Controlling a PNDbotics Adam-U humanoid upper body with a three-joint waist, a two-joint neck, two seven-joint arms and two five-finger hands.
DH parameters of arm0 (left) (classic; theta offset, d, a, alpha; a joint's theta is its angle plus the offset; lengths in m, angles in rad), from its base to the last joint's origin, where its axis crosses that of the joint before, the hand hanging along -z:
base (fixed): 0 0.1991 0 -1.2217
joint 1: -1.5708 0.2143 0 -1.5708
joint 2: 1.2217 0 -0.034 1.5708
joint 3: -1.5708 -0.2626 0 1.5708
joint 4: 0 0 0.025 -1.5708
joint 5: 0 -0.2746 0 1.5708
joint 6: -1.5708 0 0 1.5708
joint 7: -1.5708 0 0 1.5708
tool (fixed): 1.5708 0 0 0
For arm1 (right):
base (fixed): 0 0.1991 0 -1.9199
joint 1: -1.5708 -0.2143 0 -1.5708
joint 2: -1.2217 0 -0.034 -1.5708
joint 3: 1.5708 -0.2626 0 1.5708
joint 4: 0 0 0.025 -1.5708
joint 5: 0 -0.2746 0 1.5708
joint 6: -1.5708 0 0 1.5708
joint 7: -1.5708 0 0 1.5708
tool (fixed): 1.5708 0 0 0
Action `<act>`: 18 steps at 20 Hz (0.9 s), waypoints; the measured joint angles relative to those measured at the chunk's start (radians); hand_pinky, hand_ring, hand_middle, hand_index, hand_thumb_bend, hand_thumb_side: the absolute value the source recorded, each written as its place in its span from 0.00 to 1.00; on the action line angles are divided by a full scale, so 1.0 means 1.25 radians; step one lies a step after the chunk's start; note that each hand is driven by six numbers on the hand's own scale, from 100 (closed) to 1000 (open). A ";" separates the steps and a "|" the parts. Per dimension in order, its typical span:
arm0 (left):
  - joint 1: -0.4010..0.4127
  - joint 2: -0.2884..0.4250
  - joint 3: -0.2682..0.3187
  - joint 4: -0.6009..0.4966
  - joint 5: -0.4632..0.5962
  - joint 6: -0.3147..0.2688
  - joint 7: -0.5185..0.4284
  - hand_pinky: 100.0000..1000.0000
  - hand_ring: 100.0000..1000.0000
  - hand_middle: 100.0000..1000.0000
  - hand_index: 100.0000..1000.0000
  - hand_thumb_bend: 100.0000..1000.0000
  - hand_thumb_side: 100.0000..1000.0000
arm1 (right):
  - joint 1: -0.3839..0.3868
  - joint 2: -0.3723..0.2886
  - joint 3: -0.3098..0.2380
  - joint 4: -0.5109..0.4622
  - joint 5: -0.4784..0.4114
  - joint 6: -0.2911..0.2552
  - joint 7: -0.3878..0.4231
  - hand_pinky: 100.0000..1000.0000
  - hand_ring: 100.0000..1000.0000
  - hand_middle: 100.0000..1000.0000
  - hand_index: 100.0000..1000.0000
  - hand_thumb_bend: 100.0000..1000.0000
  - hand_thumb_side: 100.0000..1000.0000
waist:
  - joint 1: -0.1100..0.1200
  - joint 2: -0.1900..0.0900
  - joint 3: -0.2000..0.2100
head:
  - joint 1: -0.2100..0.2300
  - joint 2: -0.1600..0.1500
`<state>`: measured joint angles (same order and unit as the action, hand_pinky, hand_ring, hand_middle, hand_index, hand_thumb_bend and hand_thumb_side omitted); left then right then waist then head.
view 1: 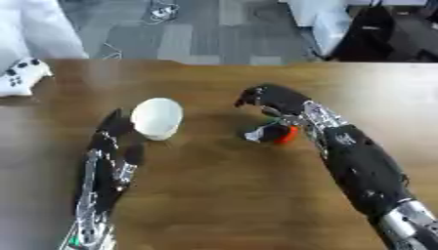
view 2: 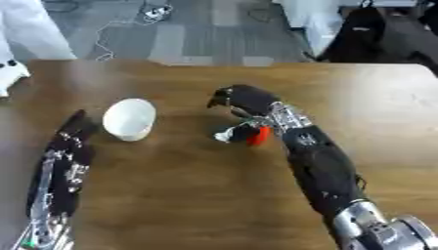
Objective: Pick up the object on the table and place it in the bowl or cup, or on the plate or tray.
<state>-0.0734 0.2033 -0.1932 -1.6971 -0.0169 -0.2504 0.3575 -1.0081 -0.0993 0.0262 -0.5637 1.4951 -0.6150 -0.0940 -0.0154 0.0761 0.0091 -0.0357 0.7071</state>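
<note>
Here, the right hand (view 1: 272, 100) arches over a small red-and-white object (view 1: 275, 133) on the bench (view 1: 222, 195), fingers curled, seemingly holding nothing. It looks light; grasp its sides. The left hand (view 1: 111, 141) hovers open beside the white cup (view 1: 157, 117).

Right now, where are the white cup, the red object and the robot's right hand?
white cup (view 1: 157, 117): left eye view, on its rounded side wall.
red object (view 1: 289, 134): left eye view, on its orange-red body.
right hand (view 1: 275, 97): left eye view, on the back of the hand.
</note>
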 measured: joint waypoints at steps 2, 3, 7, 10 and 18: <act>0.004 0.000 0.001 0.000 0.000 0.000 0.001 1.00 0.83 0.91 0.79 0.64 0.62 | 0.000 -0.011 -0.003 0.006 0.003 0.001 -0.007 0.76 0.74 0.70 0.81 0.43 0.68 | 0.000 0.000 -0.005 | 0.000 0.002; 0.004 0.000 0.002 0.000 0.000 0.001 0.002 1.00 0.83 0.91 0.79 0.64 0.62 | 0.000 -0.018 -0.003 0.008 0.003 0.001 -0.009 0.76 0.74 0.70 0.81 0.43 0.68 | 0.000 0.000 -0.008 | 0.000 0.004; 0.006 0.000 0.005 0.000 -0.001 -0.001 0.006 1.00 0.83 0.91 0.79 0.64 0.62 | 0.000 -0.041 -0.004 0.011 0.002 0.001 -0.016 0.76 0.74 0.70 0.81 0.43 0.68 | 0.000 0.000 -0.017 | 0.000 0.007; 0.011 0.000 0.006 0.000 -0.003 0.000 0.006 1.00 0.83 0.91 0.79 0.64 0.62 | 0.000 -0.052 -0.006 0.011 -0.004 0.002 -0.017 0.75 0.74 0.71 0.81 0.43 0.68 | 0.001 0.000 -0.022 | -0.001 0.010; 0.011 0.000 0.009 0.000 -0.006 -0.001 0.007 1.00 0.83 0.91 0.79 0.64 0.62 | 0.008 -0.061 -0.008 -0.009 -0.021 0.009 -0.012 0.72 0.67 0.69 0.81 0.42 0.68 | 0.004 -0.002 -0.025 | -0.006 0.015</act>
<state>-0.0599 0.2031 -0.1818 -1.6968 -0.0245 -0.2512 0.3662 -0.9979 -0.1761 0.0165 -0.5748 1.4688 -0.6043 -0.1093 -0.0102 0.0736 -0.0216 -0.0438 0.7252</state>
